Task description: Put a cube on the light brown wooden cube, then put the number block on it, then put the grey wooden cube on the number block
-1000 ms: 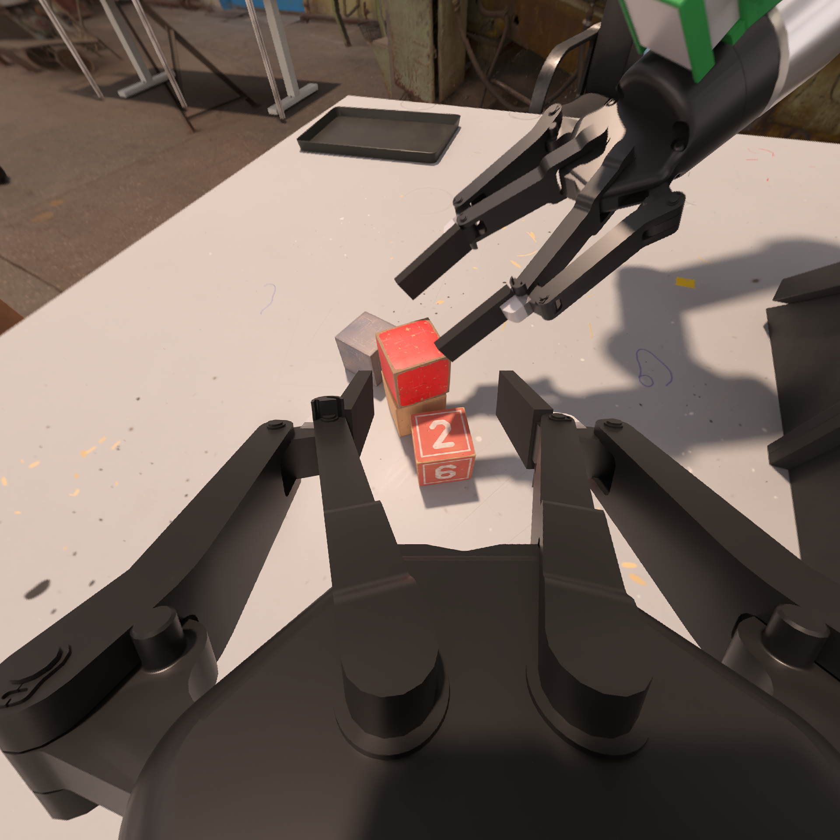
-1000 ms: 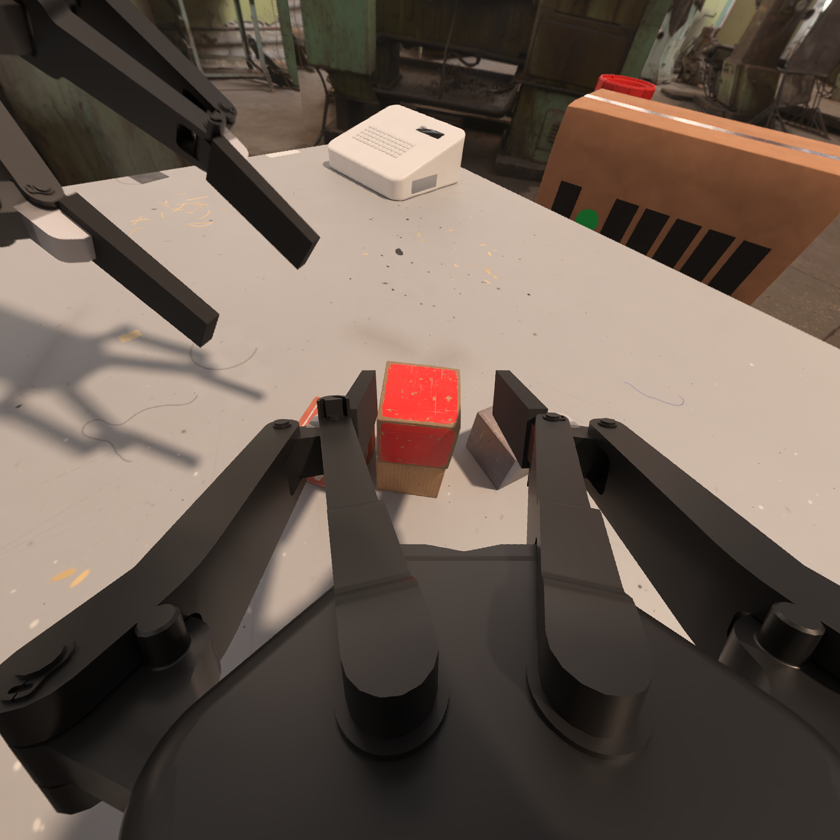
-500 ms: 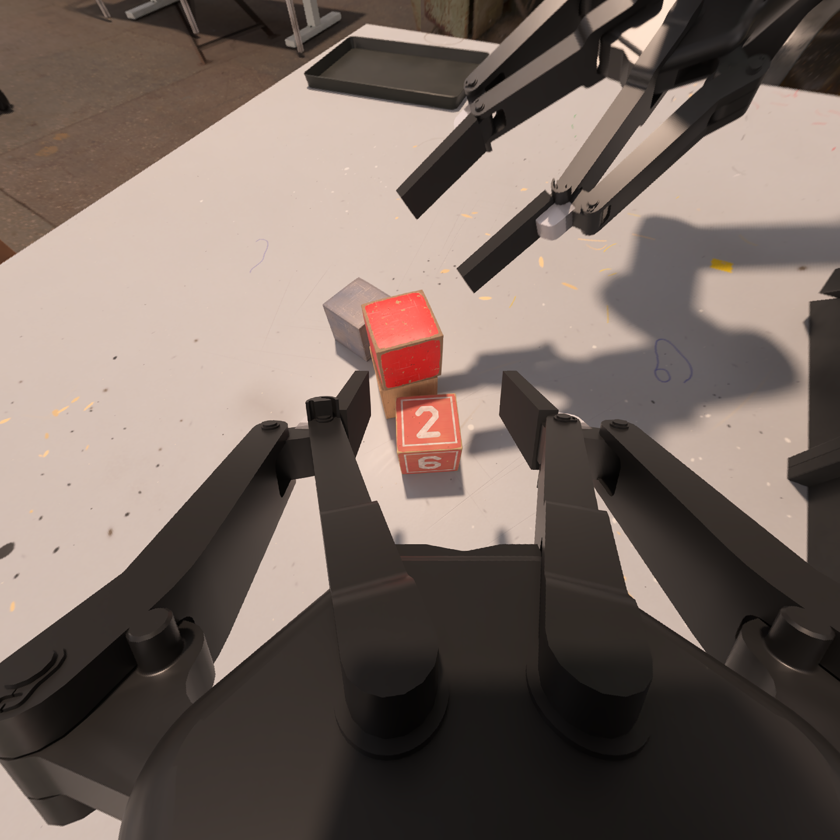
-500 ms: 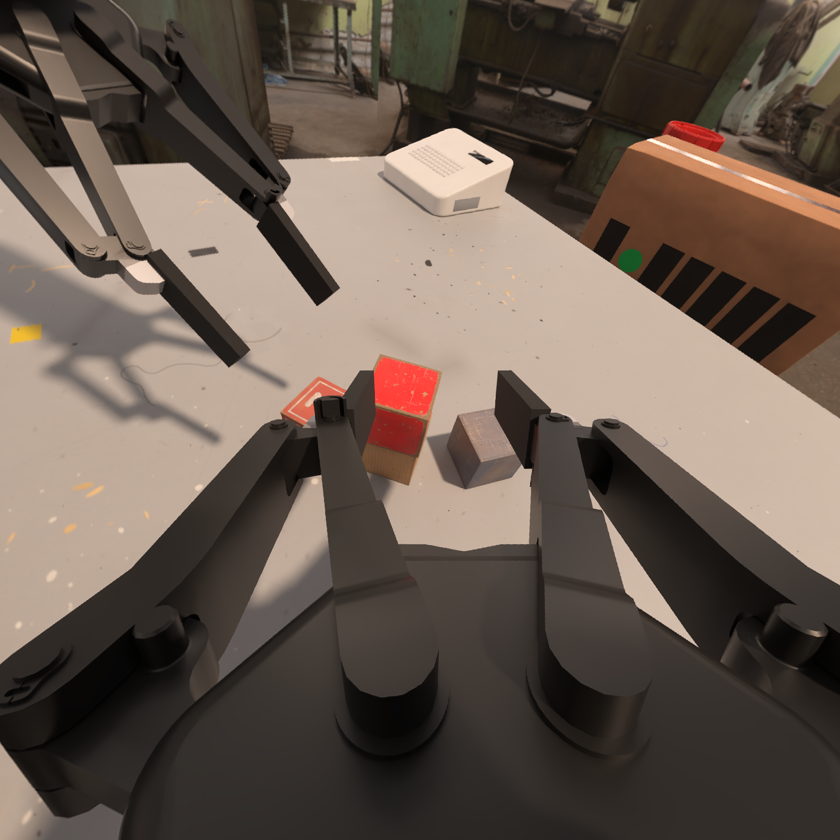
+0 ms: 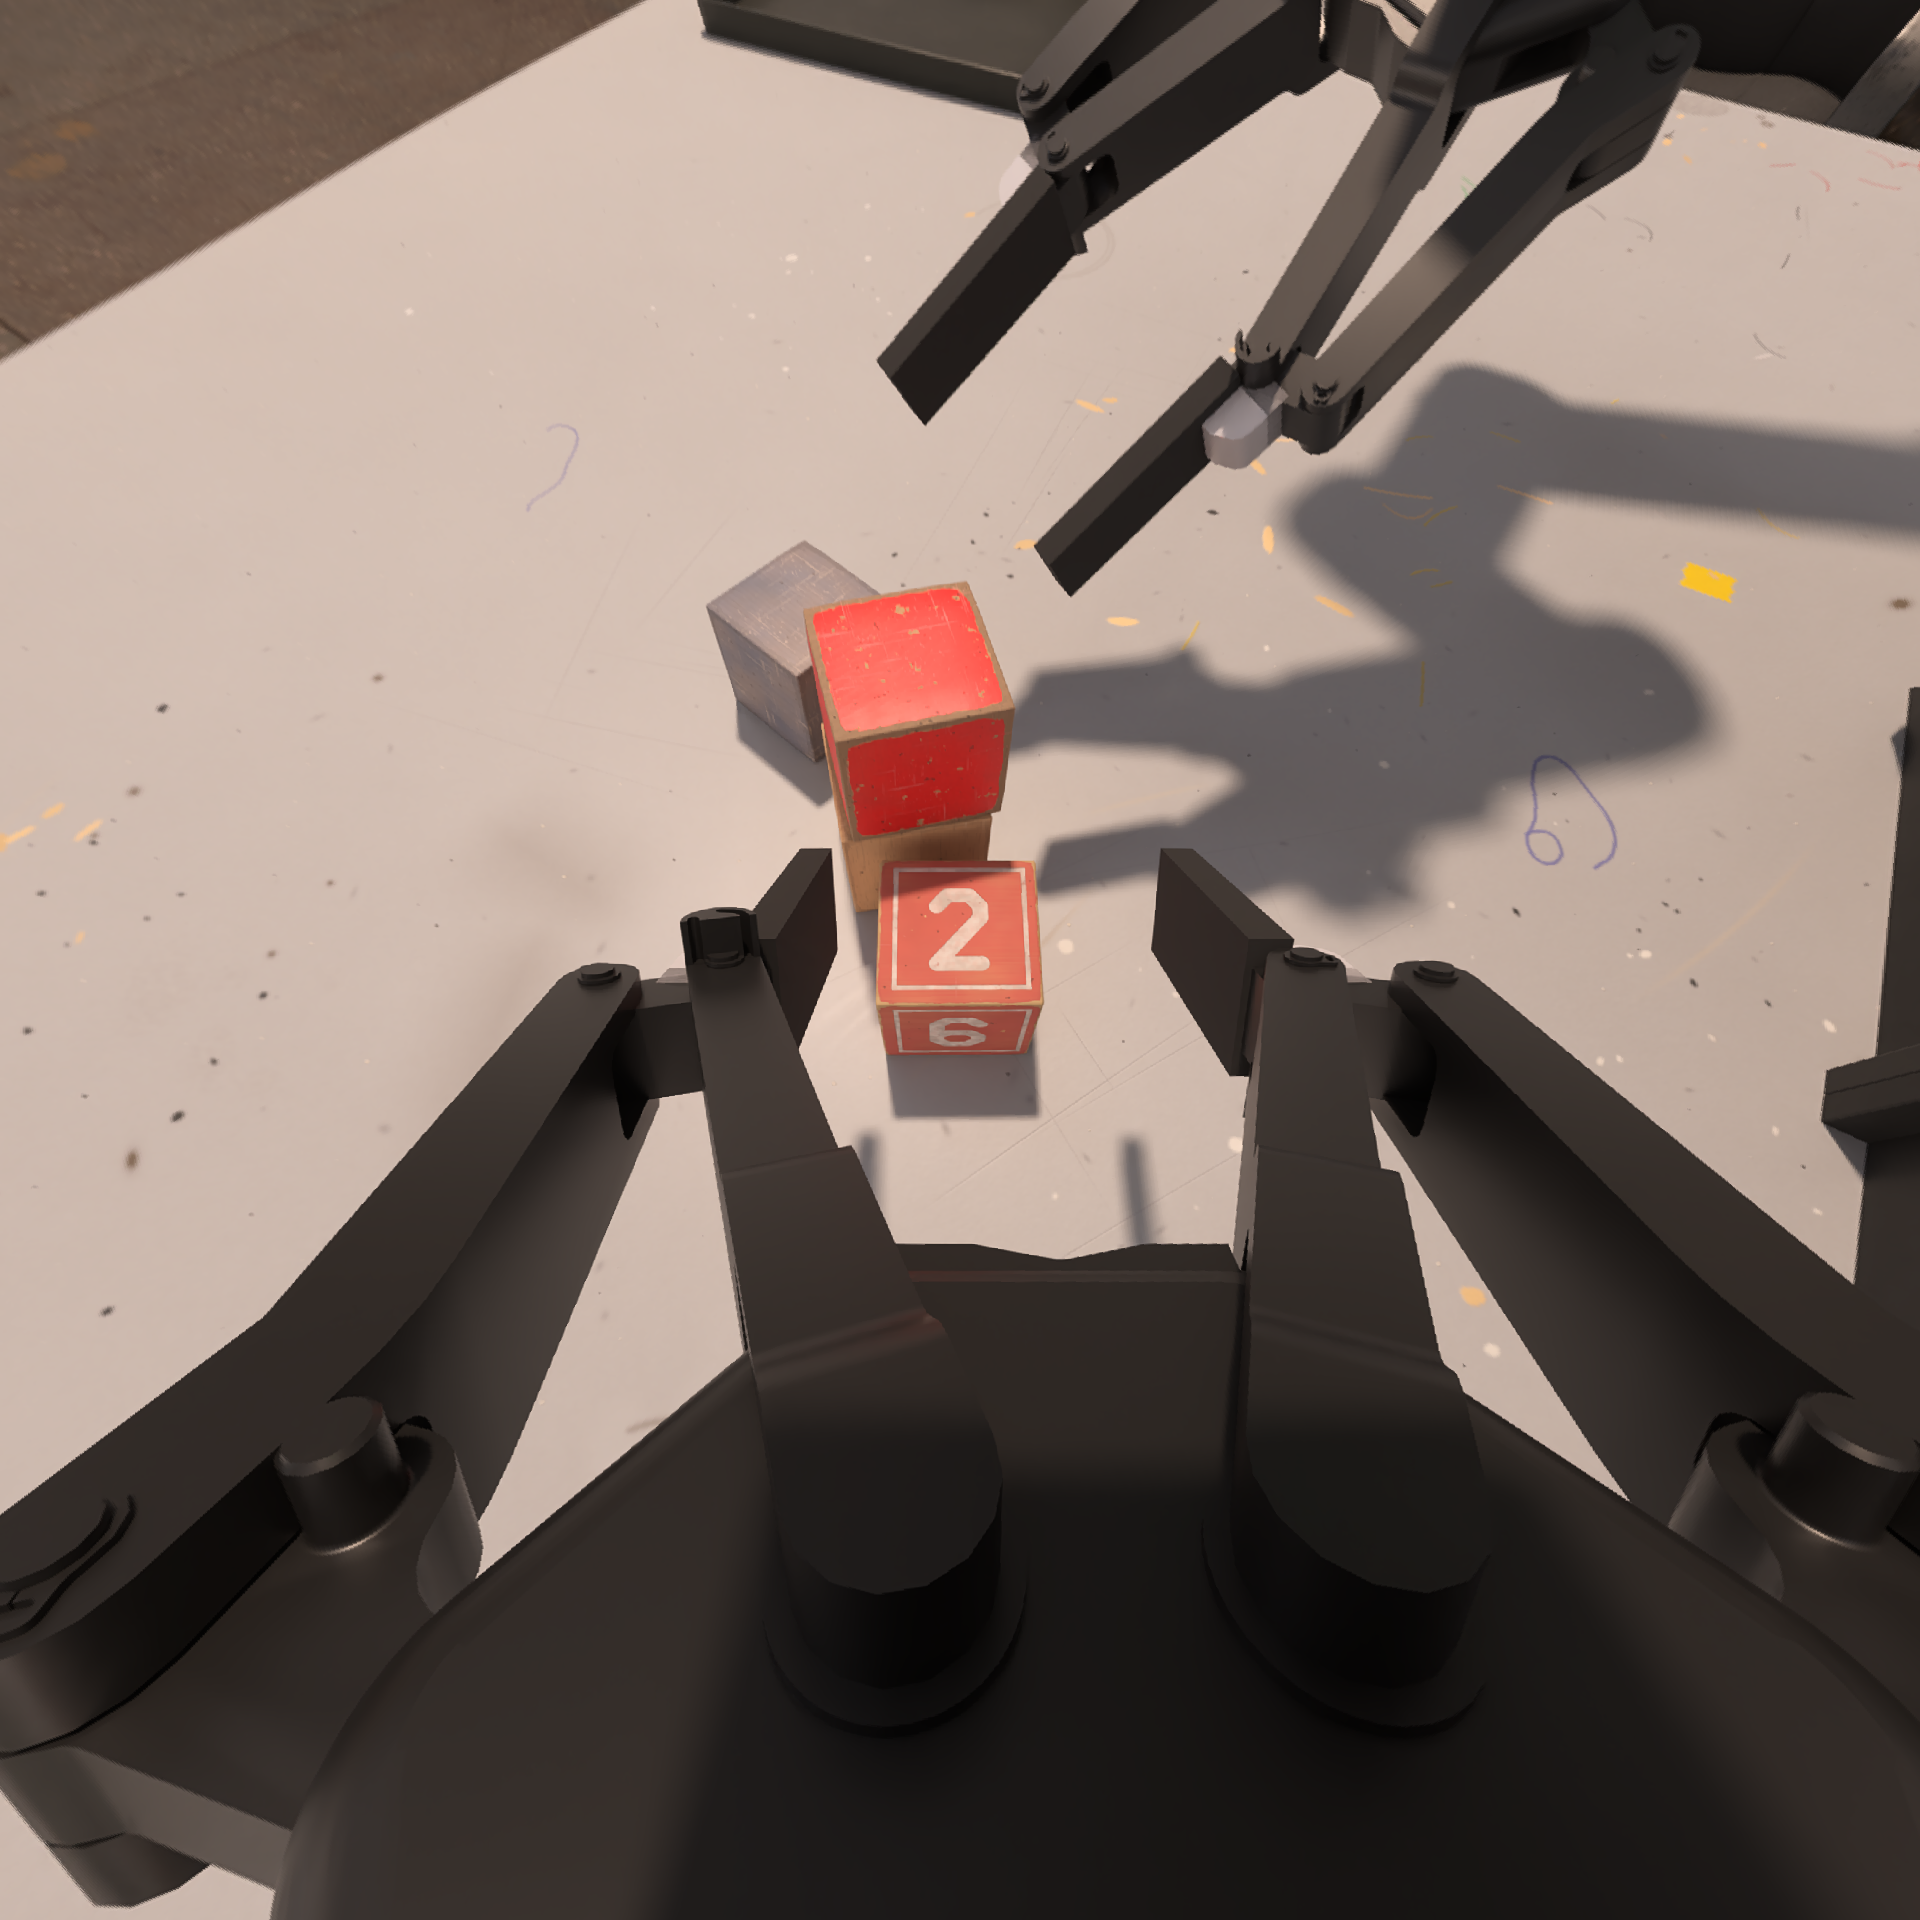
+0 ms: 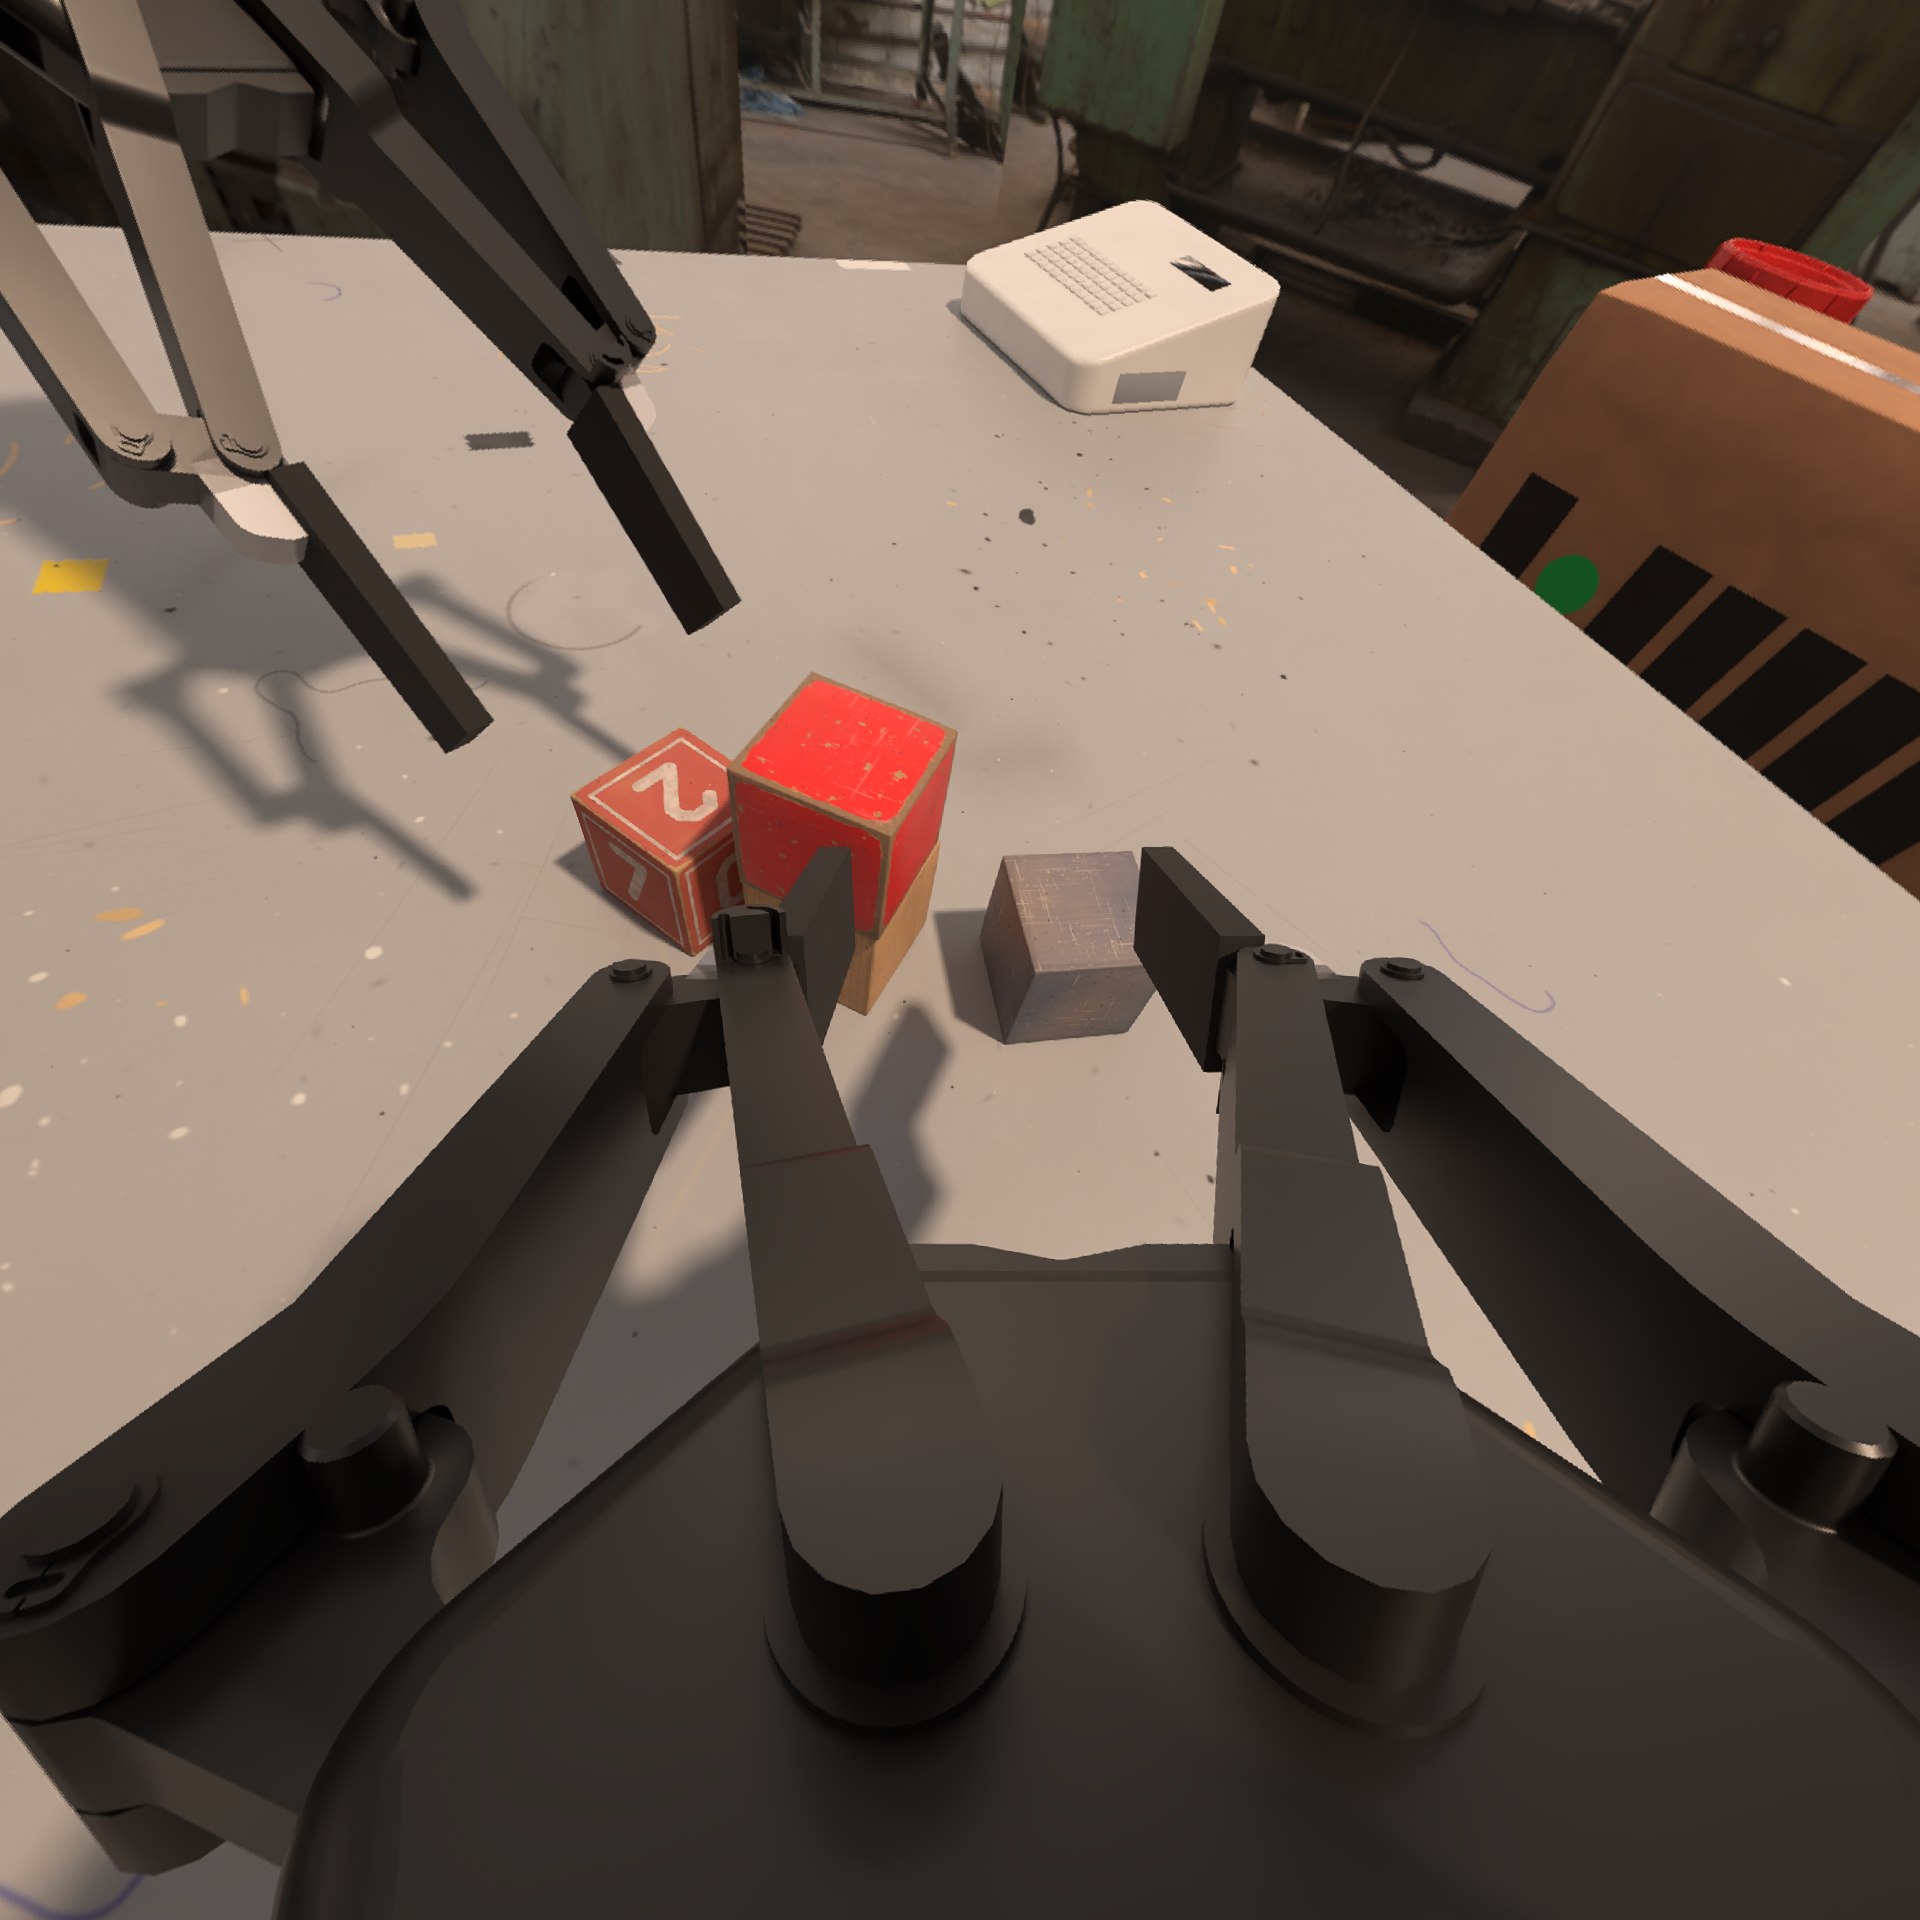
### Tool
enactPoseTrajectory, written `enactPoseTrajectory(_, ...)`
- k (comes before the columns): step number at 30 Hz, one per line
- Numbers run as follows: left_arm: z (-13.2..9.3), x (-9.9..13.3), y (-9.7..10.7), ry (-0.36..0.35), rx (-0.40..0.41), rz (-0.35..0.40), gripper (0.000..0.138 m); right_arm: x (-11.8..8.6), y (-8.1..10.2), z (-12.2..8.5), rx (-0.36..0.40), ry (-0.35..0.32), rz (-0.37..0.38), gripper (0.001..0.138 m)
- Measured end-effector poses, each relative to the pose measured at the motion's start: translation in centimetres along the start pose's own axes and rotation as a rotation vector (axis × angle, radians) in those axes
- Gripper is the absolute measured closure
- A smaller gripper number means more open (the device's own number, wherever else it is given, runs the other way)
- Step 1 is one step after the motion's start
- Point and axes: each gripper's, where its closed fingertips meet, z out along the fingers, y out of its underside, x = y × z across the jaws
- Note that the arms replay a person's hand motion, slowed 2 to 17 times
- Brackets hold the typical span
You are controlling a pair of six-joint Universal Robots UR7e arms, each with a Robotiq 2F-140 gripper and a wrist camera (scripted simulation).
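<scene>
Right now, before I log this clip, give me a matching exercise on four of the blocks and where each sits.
Column one:
1. red cube
2. light brown wooden cube
3. number block
4. grey wooden cube

Column two:
A. alone on the table, between the right gripper's open fingers in its wrist view
B. on the table, under another cube
C. top of the two-cube stack
D. on the table beside the stack, in front of the open left gripper

Pairs: 1-C, 2-B, 3-D, 4-A

Left pincer (image 5: 995,940) open, empty, angled down over tabletop. Right pincer (image 6: 982,940) likewise open, empty.
</scene>
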Motion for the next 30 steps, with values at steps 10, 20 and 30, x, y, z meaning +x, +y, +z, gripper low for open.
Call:
enactPoseTrajectory(10,1.9,0.1,1.3,0.000,-0.067,-0.021,0.055,2.0,1.5,1.6,0.069,-0.065,0.028,0.067)
enactPoseTrajectory(20,3.2,-0.4,2.3,-0.051,-0.122,0.012,0.055,2.8,2.5,3.2,0.085,-0.146,0.059,0.065)
enactPoseTrajectory(30,4.3,-0.4,3.1,-0.045,-0.154,0.007,0.055,3.2,3.7,4.9,0.037,-0.170,0.024,0.063)
